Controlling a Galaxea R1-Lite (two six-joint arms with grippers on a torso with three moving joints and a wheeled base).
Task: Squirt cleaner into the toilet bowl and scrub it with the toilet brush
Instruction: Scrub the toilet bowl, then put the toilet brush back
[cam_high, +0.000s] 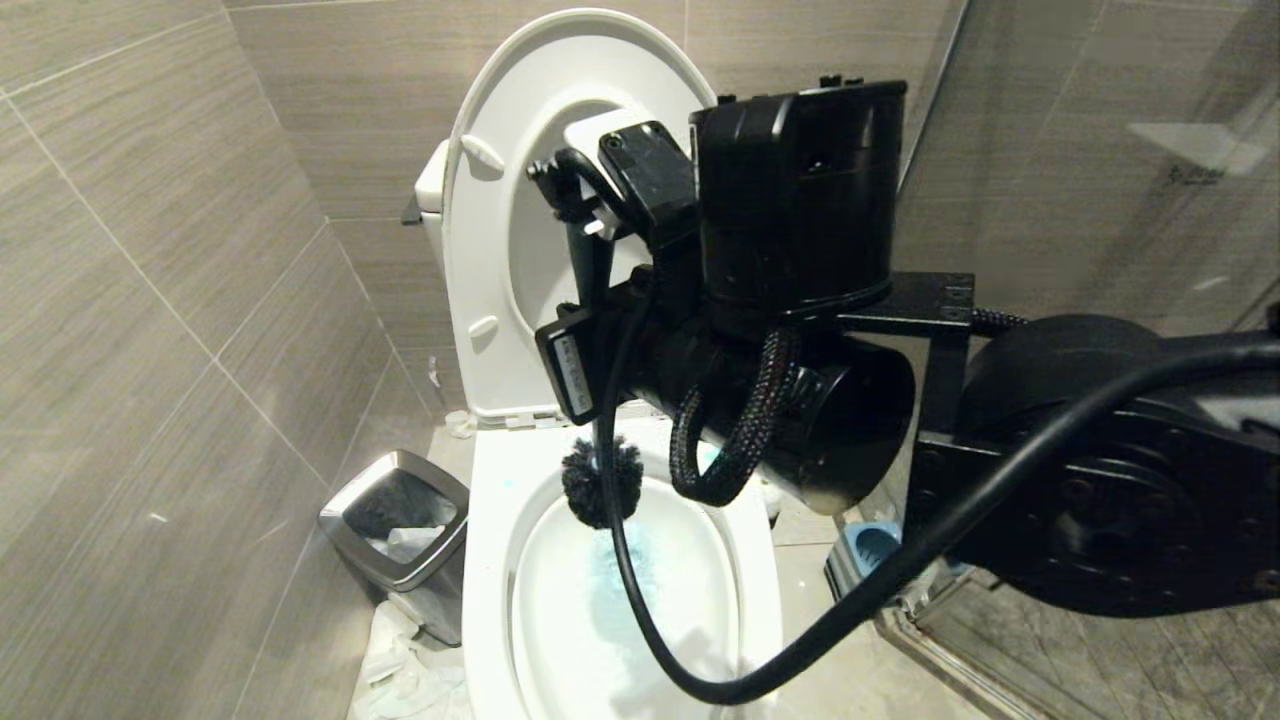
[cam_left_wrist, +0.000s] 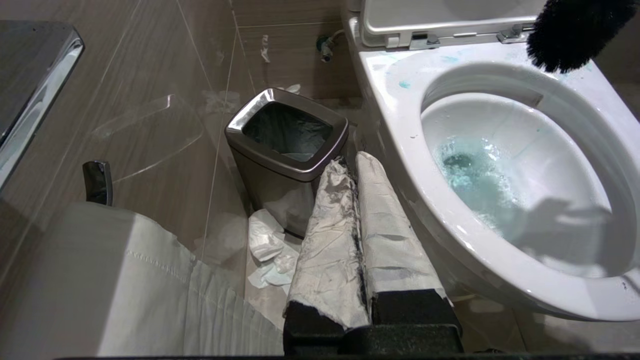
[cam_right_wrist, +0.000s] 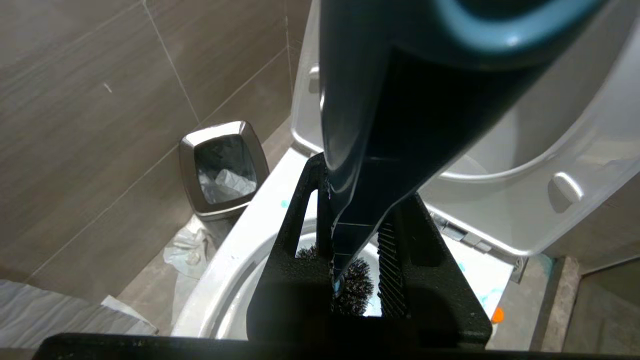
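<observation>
My right gripper is shut on the slate-blue handle of the toilet brush and holds it upright. The black bristle head hangs just above the back of the toilet bowl, apart from the water. In the right wrist view the handle runs between the gripper's black fingers. Light blue liquid lies in the bowl. My left gripper is shut and empty, low beside the bowl. A small orange bit shows by the toilet; the cleaner's bottle is hidden.
A steel waste bin stands left of the toilet with crumpled paper at its foot. The blue brush holder sits on the floor to the right, by a glass shower door. The raised lid stands behind the brush.
</observation>
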